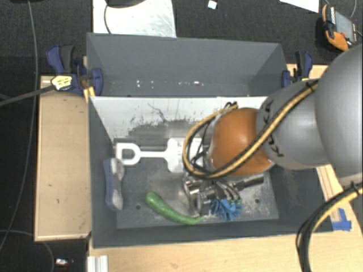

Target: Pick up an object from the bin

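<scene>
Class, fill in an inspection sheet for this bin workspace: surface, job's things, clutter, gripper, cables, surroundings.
Surface: grey bin, floor and lit back wall scuffed.
Job's things: green curved thing and blue thing lie at the front, nearest the gripper; which one it is after cannot be told.
Clutter: white tool mid-left; grey-blue thing by the left wall.
Gripper: gripper low at the bin's front, below the orange cover.
Cables: black and yellow cables run along the arm and loop round the cover.
Surroundings: white sheet behind the bin.

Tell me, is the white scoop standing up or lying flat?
Lying flat: the white scoop stretches lengthwise along the bin floor.
</scene>
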